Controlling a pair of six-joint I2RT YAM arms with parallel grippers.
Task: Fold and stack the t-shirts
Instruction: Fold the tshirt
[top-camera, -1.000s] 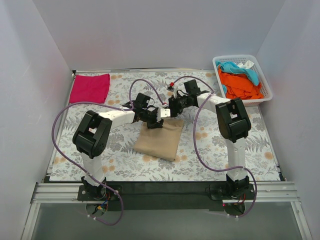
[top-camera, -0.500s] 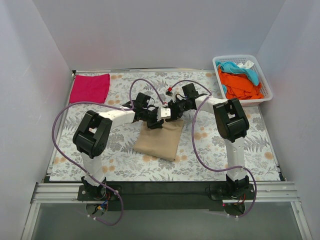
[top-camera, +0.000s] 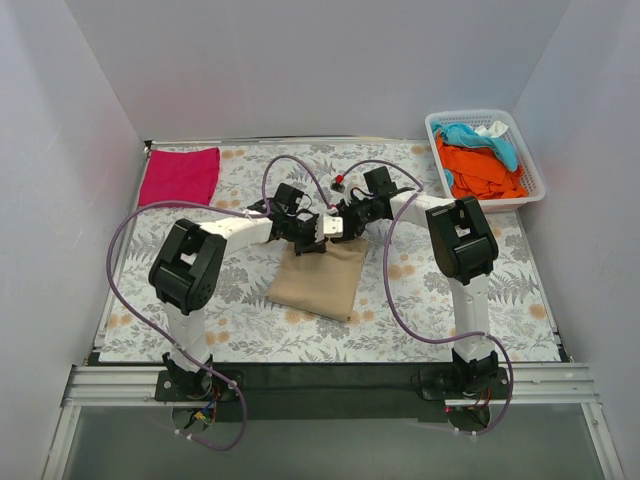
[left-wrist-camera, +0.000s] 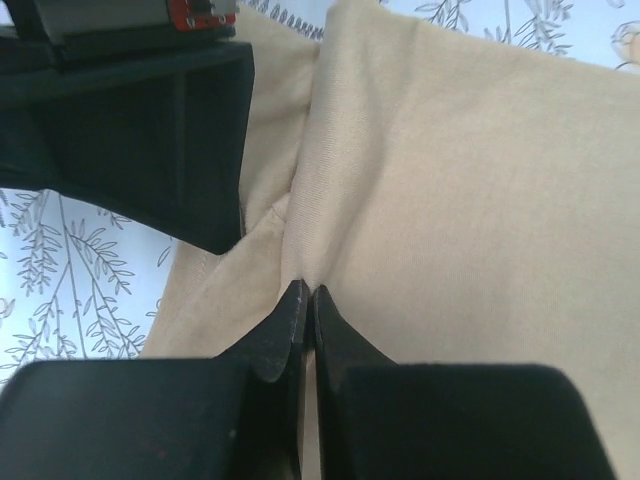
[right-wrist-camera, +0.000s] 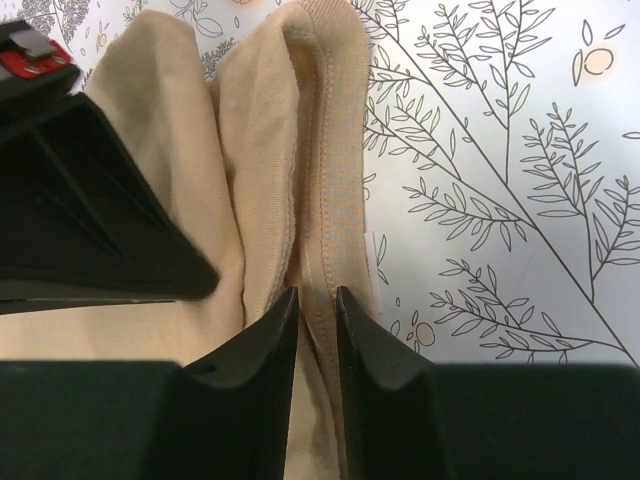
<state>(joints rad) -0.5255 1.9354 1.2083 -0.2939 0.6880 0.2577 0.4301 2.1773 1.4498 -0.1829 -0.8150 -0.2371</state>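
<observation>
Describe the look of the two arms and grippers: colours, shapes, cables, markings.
The left arm and right arm have white links and boxy black joints. Thin purple cables loop along each. The left gripper and right gripper have black tapered fingers and a red label.

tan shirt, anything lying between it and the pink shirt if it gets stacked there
Nothing loose lies between the tan shirt and the pink shirt; only the left arm crosses that line. Left gripper and right gripper pinch the tan shirt.
</observation>
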